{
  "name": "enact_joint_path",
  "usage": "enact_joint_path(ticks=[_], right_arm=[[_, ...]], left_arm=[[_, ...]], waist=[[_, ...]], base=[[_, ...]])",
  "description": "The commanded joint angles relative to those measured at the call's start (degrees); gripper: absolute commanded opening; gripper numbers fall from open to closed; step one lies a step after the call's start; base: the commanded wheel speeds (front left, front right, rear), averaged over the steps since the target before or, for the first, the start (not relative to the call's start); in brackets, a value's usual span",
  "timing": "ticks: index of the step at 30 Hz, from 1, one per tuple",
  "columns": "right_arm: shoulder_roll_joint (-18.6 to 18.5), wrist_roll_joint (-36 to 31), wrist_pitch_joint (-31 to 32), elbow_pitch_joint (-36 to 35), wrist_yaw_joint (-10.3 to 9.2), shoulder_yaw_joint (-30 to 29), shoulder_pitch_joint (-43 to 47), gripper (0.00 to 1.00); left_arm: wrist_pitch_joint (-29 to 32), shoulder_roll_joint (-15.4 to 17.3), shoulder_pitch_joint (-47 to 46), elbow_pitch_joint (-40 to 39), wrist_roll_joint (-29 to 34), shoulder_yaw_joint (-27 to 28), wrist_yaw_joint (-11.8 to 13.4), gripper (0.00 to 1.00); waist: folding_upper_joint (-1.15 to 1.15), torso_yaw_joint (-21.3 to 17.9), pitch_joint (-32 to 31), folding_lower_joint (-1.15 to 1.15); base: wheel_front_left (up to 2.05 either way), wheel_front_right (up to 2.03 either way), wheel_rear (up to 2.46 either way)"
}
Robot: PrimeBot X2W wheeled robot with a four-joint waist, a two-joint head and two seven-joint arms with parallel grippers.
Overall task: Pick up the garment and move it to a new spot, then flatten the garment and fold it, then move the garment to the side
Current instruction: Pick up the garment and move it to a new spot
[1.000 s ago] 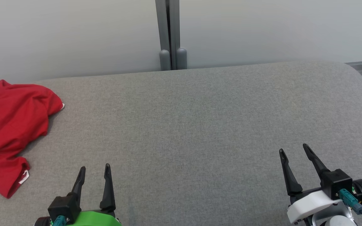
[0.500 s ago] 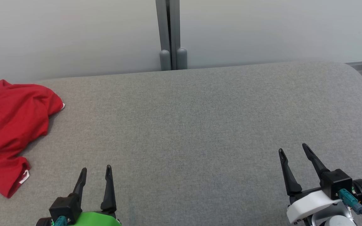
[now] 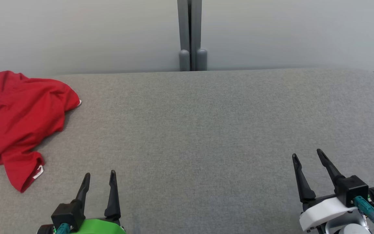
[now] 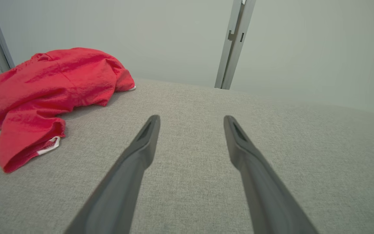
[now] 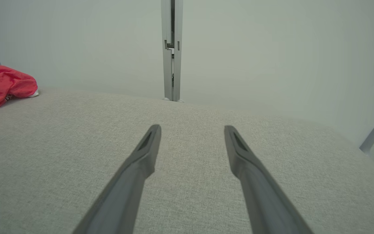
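One red shirt [image 3: 24,113] lies in a heap at the far left of the grey desk [image 3: 206,130], close to the back edge. It is all crumpled. One sleeve [image 3: 24,170] pokes out toward the robot, and a bit of white shows at its open end.

The shirt looks soft, thin and light. I think it will flop and sag when it is lifted and will not keep its shape. The desk top looks like cloth, so the shirt may bunch up if it is dragged. A good place to take hold may be a thick fold on top of the heap, or the end of the sleeve. For laying it flat, two holds far apart, like the two shoulders, should work best.

The left jaws are apart and hold nothing. They sit near the robot, to the right of the shirt and not touching it. The right jaws are apart too and hold nothing. They are far off on the right side of the desk.

Counted up, there is one shirt, one desk, two sets of jaws, and two grey posts [image 3: 190,32] behind the desk.
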Motion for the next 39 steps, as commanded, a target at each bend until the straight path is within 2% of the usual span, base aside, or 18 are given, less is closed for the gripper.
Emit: enact_joint_path(ticks=[1, 9, 17, 27, 33, 39], right_arm=[[-0.2, 0.3, -0.3, -0.1, -0.01, -0.2, 0.7, 1.00], [-0.2, 1.0, -0.2, -0.1, -0.01, 0.5, 0.1, 1.00], [-0.3, 1.0, -0.2, 0.1, -0.01, 2.1, -0.2, 1.00], [-0.3, 0.4, -0.2, -0.1, -0.01, 2.2, -0.2, 1.00], [-0.3, -0.4, -0.2, -0.4, -0.01, 1.4, -0.1, 1.00], [-0.3, -1.7, -0.2, -1.0, -0.01, 0.9, -1.2, 1.00]], left_arm=[[-0.2, 0.4, -0.4, -0.2, 0.2, 0.1, 0.0, 1.00], [-0.1, 0.4, -0.6, -0.4, 0.7, 0.8, -0.2, 1.00], [-0.1, 0.4, -0.2, -0.8, 0.4, 2.1, -0.1, 1.00], [-0.1, 0.4, -0.1, -1.2, 0.7, 3.4, 0.0, 1.00], [-0.1, 0.4, -3.2, -3.4, 0.4, 7.8, -0.6, 1.00], [-0.1, 3.4, -11.5, -6.6, 2.4, 12.6, -1.7, 1.00]], waist=[[0.00, 2.7, 0.1, 0.00], [0.00, 10.4, 0.5, 0.00], [0.00, 15.2, 0.7, 0.00], [0.00, 16.3, 1.0, 0.00], [0.00, 15.8, 1.7, 0.00], [0.00, 15.1, 4.0, 0.00]], base=[[0.00, 0.00, 0.00], [0.00, 0.00, 0.00], [0.00, 0.00, 0.00], [0.00, 0.00, 0.00], [0.00, 0.00, 0.00], [0.00, 0.00, 0.00]])
